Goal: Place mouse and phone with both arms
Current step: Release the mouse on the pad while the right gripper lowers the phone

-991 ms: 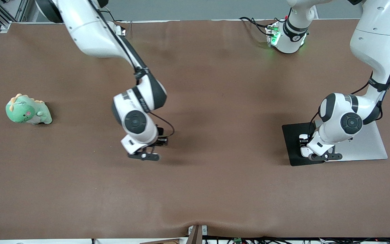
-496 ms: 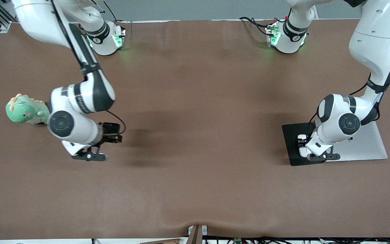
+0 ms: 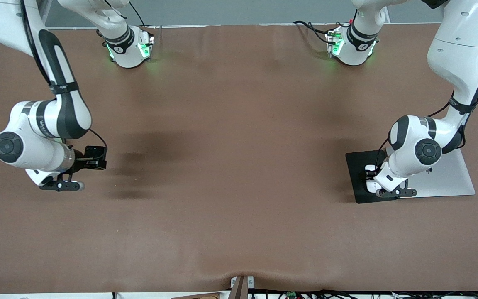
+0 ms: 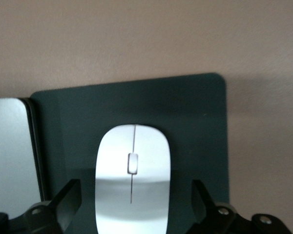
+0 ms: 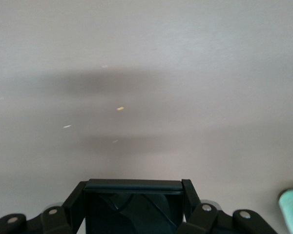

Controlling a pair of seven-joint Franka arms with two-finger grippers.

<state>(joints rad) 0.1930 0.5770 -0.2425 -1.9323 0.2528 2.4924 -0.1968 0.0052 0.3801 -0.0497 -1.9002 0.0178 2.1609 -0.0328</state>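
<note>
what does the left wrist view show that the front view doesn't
Only the left wrist view shows the mouse clearly, lying on the dark mat between the left gripper's open fingers. Only the front view shows the right gripper over bare table at the right arm's end, and both bases. Both show the mat and the silver slab beside it.

The front view looks down from high across the brown-covered counter (image 3: pixel 239 166) toward both bases. Each wrist view looks close down past its own hand; the left shares the dark rectangular mat (image 4: pixel 185 112) with it.
</note>
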